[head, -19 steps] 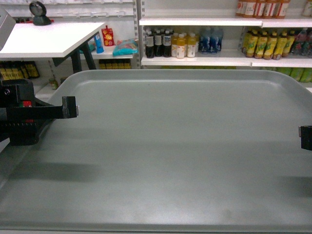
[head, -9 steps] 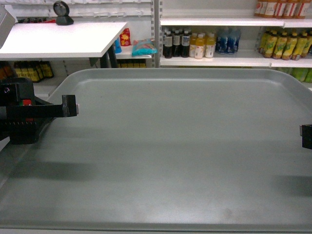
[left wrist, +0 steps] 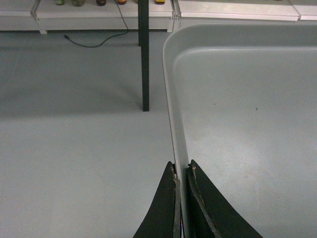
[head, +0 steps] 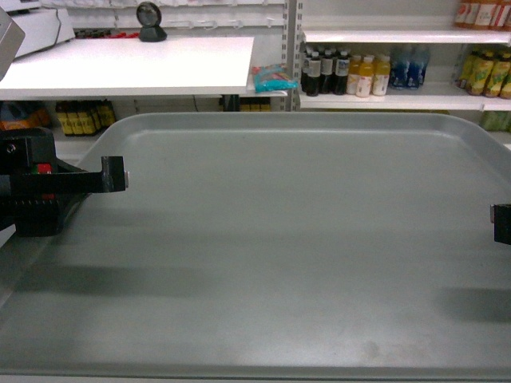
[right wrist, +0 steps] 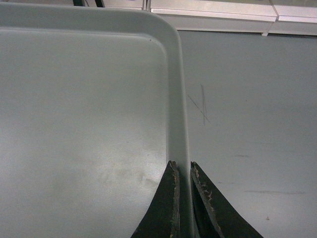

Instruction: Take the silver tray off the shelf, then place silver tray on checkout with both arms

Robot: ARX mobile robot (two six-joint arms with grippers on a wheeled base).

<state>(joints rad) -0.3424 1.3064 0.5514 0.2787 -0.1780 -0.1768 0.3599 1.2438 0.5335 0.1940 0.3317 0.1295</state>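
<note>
Silver tray off shelf already, held level out front, filling most of head view. My left claw clenched on tray's left rim, right claw clenched on right rim, each pinching rim between fingers. Over last second white bench slid rightward behind tray, drink shelves drifting off right, so guessing base is swinging toward checkout. Bench top mostly bare, small dark gadget at back. Plain grey floor under tray, black bench leg nearby.
</note>
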